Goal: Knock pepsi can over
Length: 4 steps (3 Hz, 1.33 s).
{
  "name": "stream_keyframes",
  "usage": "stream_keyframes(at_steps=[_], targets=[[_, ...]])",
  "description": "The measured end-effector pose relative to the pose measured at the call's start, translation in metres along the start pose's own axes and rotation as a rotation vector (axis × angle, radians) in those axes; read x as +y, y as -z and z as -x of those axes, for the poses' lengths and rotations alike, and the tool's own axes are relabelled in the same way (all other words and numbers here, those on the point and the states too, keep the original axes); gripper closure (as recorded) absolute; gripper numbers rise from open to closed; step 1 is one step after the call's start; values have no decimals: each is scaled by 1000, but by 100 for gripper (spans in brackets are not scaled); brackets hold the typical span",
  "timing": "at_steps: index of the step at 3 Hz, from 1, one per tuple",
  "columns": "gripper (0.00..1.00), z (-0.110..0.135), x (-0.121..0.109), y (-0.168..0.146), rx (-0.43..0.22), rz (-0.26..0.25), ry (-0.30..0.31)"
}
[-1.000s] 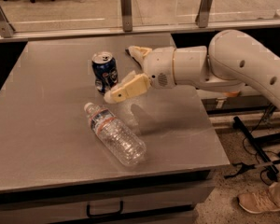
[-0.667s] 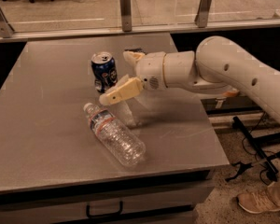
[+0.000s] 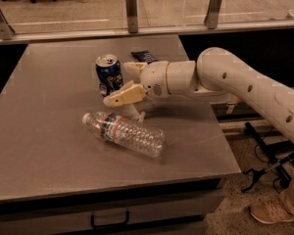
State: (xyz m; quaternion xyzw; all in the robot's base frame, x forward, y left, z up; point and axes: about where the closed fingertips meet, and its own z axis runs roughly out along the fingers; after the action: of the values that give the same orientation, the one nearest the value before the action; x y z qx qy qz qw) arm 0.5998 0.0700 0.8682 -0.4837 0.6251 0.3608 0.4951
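The pepsi can (image 3: 109, 75), dark blue with a silver top, stands upright at the back middle of the grey table (image 3: 44, 151). My gripper (image 3: 117, 84) reaches in from the right on a white arm and is open. Its near finger (image 3: 123, 96) lies just in front of the can's right lower side, and its far finger (image 3: 133, 67) is right beside the can. Whether a finger touches the can I cannot tell.
A clear ribbed water bottle (image 3: 126, 133) lies on its side in front of the gripper. A flat dark packet (image 3: 144, 56) lies behind the wrist. The table's right edge is near the arm. A person's shoe (image 3: 273, 211) is on the floor at lower right.
The gripper has moved left toward the can, so its fingers now sit right at the can's right side. The can has not moved, but the bottle has turned to lie more level across the table.
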Motion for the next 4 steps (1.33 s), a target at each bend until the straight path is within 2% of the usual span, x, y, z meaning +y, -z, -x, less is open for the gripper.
stream_keyframes(at_steps=[2, 3, 4], targets=[[64, -10, -5, -11, 6, 28, -28], [87, 2, -5, -16, 70, 48, -1], [100, 29, -7, -15, 205, 69, 63]])
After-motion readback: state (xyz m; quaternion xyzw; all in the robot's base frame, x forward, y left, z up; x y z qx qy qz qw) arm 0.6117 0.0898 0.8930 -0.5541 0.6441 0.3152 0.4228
